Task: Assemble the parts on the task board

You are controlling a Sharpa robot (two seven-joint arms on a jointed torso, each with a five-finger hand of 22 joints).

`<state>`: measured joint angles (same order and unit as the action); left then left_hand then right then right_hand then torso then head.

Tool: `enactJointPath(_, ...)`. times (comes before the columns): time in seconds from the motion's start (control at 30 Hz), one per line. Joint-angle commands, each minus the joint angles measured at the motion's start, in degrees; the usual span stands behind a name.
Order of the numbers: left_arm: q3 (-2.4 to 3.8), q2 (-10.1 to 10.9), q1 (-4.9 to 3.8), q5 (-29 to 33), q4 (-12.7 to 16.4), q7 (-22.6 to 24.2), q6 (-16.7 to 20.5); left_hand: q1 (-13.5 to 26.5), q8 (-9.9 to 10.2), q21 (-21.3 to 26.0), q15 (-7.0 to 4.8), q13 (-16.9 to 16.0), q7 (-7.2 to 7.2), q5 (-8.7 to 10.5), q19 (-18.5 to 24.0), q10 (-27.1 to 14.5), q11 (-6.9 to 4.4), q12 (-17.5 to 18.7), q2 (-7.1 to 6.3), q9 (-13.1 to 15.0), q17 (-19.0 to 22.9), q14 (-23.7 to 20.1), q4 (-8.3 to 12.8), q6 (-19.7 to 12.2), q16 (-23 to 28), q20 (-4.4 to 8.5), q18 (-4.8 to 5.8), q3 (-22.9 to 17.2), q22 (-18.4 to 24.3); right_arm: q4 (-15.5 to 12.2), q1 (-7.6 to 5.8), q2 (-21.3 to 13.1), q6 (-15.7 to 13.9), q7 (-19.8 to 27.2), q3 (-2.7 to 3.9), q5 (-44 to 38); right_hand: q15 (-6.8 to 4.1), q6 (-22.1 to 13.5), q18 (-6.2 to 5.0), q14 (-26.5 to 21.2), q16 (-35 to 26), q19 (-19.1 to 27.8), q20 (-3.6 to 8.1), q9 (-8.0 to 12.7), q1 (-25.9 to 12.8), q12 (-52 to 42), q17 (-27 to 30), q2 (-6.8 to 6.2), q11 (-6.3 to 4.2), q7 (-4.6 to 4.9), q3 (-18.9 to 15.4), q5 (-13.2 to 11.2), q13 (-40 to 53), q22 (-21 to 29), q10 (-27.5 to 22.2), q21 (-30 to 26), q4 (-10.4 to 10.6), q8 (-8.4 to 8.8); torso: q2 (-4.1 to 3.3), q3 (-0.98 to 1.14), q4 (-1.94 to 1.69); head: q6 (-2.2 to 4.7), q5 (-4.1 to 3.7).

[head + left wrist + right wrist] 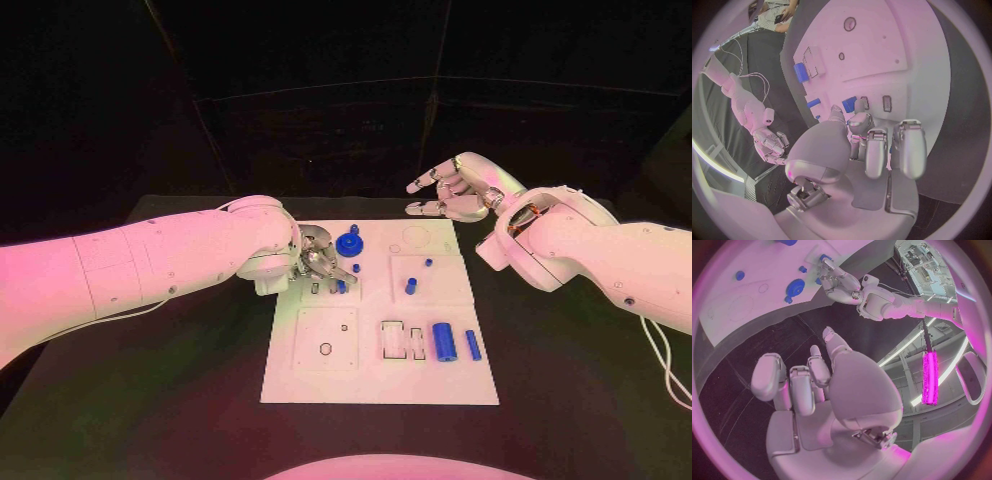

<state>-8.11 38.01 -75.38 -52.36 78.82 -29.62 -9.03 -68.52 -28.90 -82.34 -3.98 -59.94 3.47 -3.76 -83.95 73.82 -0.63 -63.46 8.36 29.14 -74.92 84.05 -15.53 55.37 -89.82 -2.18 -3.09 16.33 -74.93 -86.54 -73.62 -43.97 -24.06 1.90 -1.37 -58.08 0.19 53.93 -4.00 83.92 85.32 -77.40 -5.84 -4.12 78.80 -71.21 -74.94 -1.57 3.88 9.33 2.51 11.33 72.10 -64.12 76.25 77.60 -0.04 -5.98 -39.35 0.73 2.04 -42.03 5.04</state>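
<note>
The left hand [310,268] has its fingers [869,150] curled down over a small blue part [849,104] on the task board [447,385], seemingly to seat it; whether they grip it is unclear. The right hand [454,190] hovers empty, fingers apart, beyond the board's far edge, seemingly kept clear.

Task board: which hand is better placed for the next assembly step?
Probably the left. The left hand is over the task board, its fingers at a small blue part. The right hand hovers beyond the board's far edge, holding nothing.
</note>
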Motion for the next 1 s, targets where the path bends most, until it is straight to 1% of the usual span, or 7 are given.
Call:
enactJointPath(0.03, 0.04, -0.3, -0.12, -0.1, -0.2, -0.5, -2.2, -0.7, -0.3, -0.2, -0.28, -0.1, -0.06, -0.21, -1.5, 0.5, -0.06, -0.4, 0.12, 0.1, -15.1, 6.0, 0.3, -0.3, -0.2, 0.23, 0.52, -0.2, -2.1, 0.0, -0.14, 0.1, 0.6, -0.1, 0.06, -0.2, -0.51, 0.1, -1.19, 4.0, -0.3, 0.3, 0.06, 0.1, 0.0, 0.2, -6.4, 0.33, 0.2, -0.18, -0.4, 0.3, -0.1, 0.1, -0.3, -0.3, 0.2, -0.29, 0.0, 0.01, 0.08, -0.18, -0.01)
enactJointPath(0.27, 0.04, -0.6, -0.13, -0.1, -0.3, -0.6, -2.8, -1.1, -0.6, -0.4, -0.31, -0.3, -0.12, -0.23, -1.7, 0.7, -0.12, -0.6, 0.17, 0.5, -15.1, 6.0, 0.4, -0.2, -0.2, 0.24, 0.59, -0.4, -2.5, 0.1, -0.14, 0.2, 0.6, -0.4, 0.06, -0.2, -0.51, 0.1, -1.2, 4.0, -0.3, 0.3, 0.06, 0.1, 0.0, 0.2, -6.4, 0.38, 0.19, -0.18, -0.4, 0.3, -0.1, 0.1, -0.3, -0.4, 0.2, -0.31, 0.01, -0.04, -0.07, -0.28, -0.07)
enactJointPath(0.43, 0.05, -0.7, -0.13, -0.1, -0.3, -0.5, -2.8, -2.0, -1.0, -0.5, -0.38, -0.4, -0.2, -0.26, -1.7, 0.7, -0.19, -0.6, 0.26, 1.2, -15.1, 6.0, 1.0, -0.4, -0.2, 0.3, 0.62, -1.1, -2.8, 0.3, -0.14, 0.3, 0.8, -0.6, 0.06, -0.2, -0.52, 0.2, -1.2, 4.0, -0.3, 0.3, 0.07, 0.1, 0.0, 0.2, -6.4, 0.46, 0.18, -0.19, -0.4, 0.4, -0.1, 0.2, -0.3, -0.4, 0.2, -0.33, 0.02, -0.04, -0.05, -0.39, -0.03)
enactJointPath(0.53, 0.05, -0.8, -0.13, -0.1, -0.3, -0.5, -2.5, -3.3, -1.2, -0.6, -0.44, -0.5, -0.25, -0.35, -1.7, 0.8, -0.25, -0.7, 0.84, 1.7, -15.1, 6.0, 1.8, -0.7, -0.2, 0.35, 0.62, -2.2, -2.8, 0.4, -0.14, 0.4, 0.9, -0.7, 0.05, -0.2, -0.52, 0.2, -1.2, 4.0, -0.3, 0.3, 0.07, 0.1, 0.0, 0.2, -6.4, 0.46, 0.18, -0.19, -0.4, 0.4, -0.1, 0.2, -0.3, -0.4, 0.2, -0.33, 0.01, -0.03, -0.05, -0.48, 0.03)
enactJointPath(0.77, 0.05, -0.8, -0.13, 0.5, 0.0, -0.3, -0.1, -9.3, -1.3, -0.6, -0.88, -0.5, -0.8, -0.91, -1.6, 0.6, -0.77, -0.5, 3.33, 2.6, -15.1, 6.0, 5.6, -1.7, -0.2, 0.71, 0.61, -7.9, -3.0, 0.8, -0.14, 0.6, 1.7, -1.1, 0.05, -0.2, -0.53, 0.2, -1.22, 4.0, -0.4, 0.3, 0.07, 0.0, 0.0, 0.2, -6.3, 0.58, 0.16, -0.2, -0.4, 0.5, -0.1, 0.2, -0.3, -0.4, 0.3, -0.37, -0.03, -0.06, -0.05, -0.69, 0.13)
enactJointPath(0.87, 0.05, -0.7, -0.12, 1.1, 0.1, -0.2, 0.7, -10.7, -1.2, -0.6, -1.01, -0.5, -0.84, -1.18, -1.6, 0.6, -0.87, -0.4, 3.6, 2.9, -15.1, 6.0, 6.6, -2.1, -0.2, 0.91, 0.62, -10.3, -3.0, 1.0, -0.13, 0.7, 2.0, -1.3, 0.05, -0.2, -0.53, 0.2, -1.22, 4.0, -0.4, 0.3, 0.08, 0.0, 0.0, 0.3, -6.3, 0.6, 0.16, -0.21, -0.4, 0.5, -0.1, 0.3, -0.3, -0.5, 0.3, -0.37, -0.01, -0.04, -0.04, -0.73, 0.15)
enactJointPath(1.0, 0.05, -0.5, -0.12, 1.9, 0.3, -0.1, 1.6, -11.4, -1.3, -0.7, -1.12, -0.5, -0.94, -1.55, -1.6, 0.6, -0.99, -0.2, 3.12, 3.4, -15.1, 6.0, 7.4, -2.3, -0.2, 1.06, 0.66, -14.8, -3.4, 1.1, -0.13, 0.8, 2.5, -1.5, 0.04, -0.2, -0.53, 0.2, -1.22, 4.0, -0.4, 0.3, 0.08, 0.0, 0.0, 0.3, -6.3, 0.6, 0.16, -0.21, -0.4, 0.5, -0.1, 0.3, -0.3, -0.5, 0.3, -0.37, 0.01, 0.01, -0.02, -0.81, 0.24)
